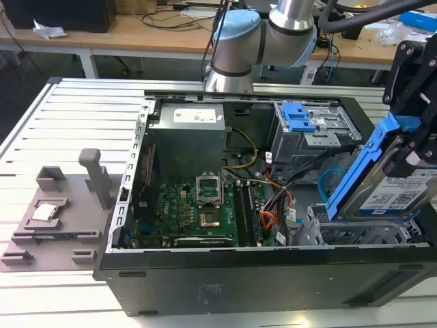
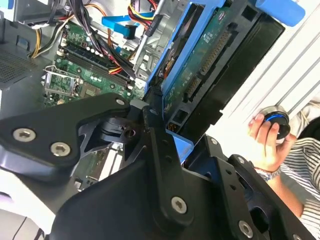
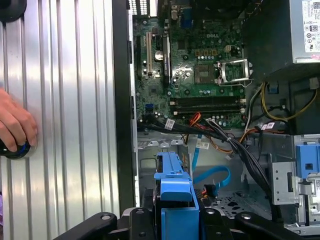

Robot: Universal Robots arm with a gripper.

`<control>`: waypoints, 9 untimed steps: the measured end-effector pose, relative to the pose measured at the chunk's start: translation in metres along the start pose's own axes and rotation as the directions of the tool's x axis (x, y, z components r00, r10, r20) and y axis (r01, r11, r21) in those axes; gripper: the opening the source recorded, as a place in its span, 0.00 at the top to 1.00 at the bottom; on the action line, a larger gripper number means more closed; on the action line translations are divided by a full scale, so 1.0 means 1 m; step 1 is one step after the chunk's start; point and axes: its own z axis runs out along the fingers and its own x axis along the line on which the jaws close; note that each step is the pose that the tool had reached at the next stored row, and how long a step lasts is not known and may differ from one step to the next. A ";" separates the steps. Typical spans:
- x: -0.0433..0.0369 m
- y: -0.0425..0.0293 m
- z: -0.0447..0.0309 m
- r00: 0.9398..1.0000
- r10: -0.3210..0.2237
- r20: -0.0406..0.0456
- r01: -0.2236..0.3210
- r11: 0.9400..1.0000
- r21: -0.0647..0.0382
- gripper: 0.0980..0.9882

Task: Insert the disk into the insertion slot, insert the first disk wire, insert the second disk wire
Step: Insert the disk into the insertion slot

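Nearest, my tool (image 1: 412, 154) gripped the disk (image 1: 392, 191) — tilted, one end low — over the insertion slot (image 1: 341, 236), arm (image 1: 273, 31) reaching across the case (image 1: 239, 280).

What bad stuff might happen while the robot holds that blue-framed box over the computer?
The claw holds the disk tilted above the insertion slot, so a corner might catch on the metal edge and jam. The blue cable and the bundle of wires lie right beside the slot, so they might get snagged or pinched. A person's hand rests on the table beside the case, and might get bumped.
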 end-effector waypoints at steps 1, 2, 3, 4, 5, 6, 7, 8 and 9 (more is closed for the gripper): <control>-0.0011 0.0001 0.0012 1.000 0.001 0.000 -0.001 1.000 0.000 0.70; -0.0023 0.0003 0.0026 1.000 0.002 0.000 -0.002 1.000 0.000 0.70; -0.0035 0.0003 0.0039 1.000 0.003 0.001 -0.003 1.000 0.000 0.70; -0.0054 0.0005 0.0059 1.000 0.004 0.001 -0.004 1.000 0.000 0.70; -0.0065 0.0006 0.0070 1.000 0.005 0.001 -0.005 1.000 0.000 0.70; -0.0085 0.0008 0.0090 1.000 0.006 0.001 -0.006 1.000 0.000 0.70; -0.0103 0.0013 0.0106 1.000 0.007 0.002 -0.007 1.000 0.000 0.70; -0.0112 0.0017 0.0116 1.000 0.008 0.003 -0.008 1.000 0.000 0.70; -0.0118 0.0022 0.0126 1.000 0.008 0.003 -0.008 1.000 0.000 0.70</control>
